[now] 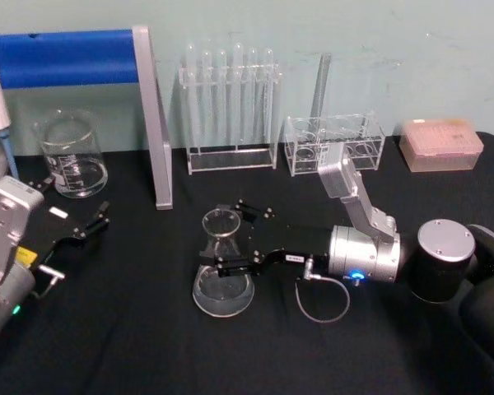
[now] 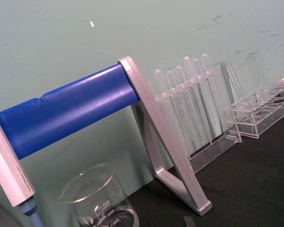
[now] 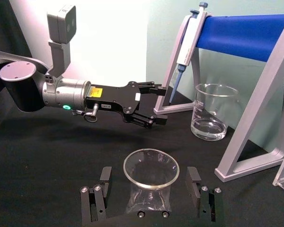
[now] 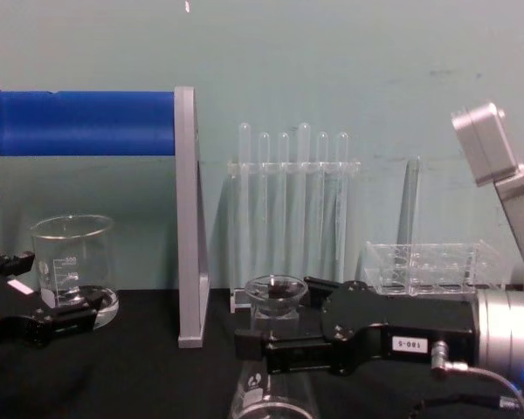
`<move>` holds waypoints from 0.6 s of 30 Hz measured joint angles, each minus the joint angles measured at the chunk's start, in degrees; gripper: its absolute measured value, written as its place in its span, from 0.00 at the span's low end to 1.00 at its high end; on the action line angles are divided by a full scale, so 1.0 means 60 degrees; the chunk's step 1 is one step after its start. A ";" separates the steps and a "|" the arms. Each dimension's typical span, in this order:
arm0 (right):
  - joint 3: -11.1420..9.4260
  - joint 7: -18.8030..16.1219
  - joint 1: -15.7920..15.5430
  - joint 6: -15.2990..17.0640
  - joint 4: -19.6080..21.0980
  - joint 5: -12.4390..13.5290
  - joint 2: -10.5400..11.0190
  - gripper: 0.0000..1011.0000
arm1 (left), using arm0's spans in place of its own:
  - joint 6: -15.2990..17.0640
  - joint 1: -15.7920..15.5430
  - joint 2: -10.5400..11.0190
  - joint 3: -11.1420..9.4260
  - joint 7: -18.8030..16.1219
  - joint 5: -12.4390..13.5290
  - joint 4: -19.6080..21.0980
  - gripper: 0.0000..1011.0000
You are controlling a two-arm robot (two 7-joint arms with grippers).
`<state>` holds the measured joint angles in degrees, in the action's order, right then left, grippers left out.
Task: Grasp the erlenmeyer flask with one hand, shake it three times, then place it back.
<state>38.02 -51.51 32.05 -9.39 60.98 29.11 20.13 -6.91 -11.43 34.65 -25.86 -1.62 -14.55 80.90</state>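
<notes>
Erlenmeyer flask (image 1: 222, 288) – clear glass, upright on its wide base near the middle of the black table (image 1: 132, 354); nothing coloured shows inside it. Beaker (image 1: 70, 156) stands at the far left, upright; the gleam at its bottom is clear liquid. A row of test tubes (image 1: 230, 82) stands upright in a clear rack against the wall. A second, lower clear rack (image 1: 333, 144) to its right holds one tall tube.

Right gripper (image 1: 228, 234) reaches in from the right, level and low over the table. Its fingers (image 3: 104, 177) are spread, one on each side of the flask's neck below the flared rim, with a gap to the glass on both sides in the right wrist view. The flask bears on the table, not on the gripper.

Left gripper (image 3: 160, 104) lies low at the table's left, near the beaker, fingers parted and holding nothing.

Pipette stand (image 1: 152, 123) with a blue bar rises between beaker and test tubes – its leg is behind and left of the flask, apart from it. A pipette (image 3: 184, 45) hangs on the stand. A pink box (image 1: 440, 144) sits at the far right
</notes>
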 joint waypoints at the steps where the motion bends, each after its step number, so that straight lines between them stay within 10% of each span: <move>1: 0.0000 0.0000 0.0000 0.0000 0.0000 -0.0002 -0.0002 0.99 | 0.0000 0.0000 0.0000 0.0000 -0.0001 0.0000 0.0000 0.99; 18: -0.0003 0.0009 0.0000 -0.0001 0.0007 0.0004 0.0008 0.87 | 0.0000 0.0000 0.0000 0.0000 0.0000 0.0000 -0.0001 0.99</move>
<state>38.00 -51.46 32.05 -9.39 61.03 29.14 20.18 -6.91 -11.43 34.65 -25.86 -1.62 -14.55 80.90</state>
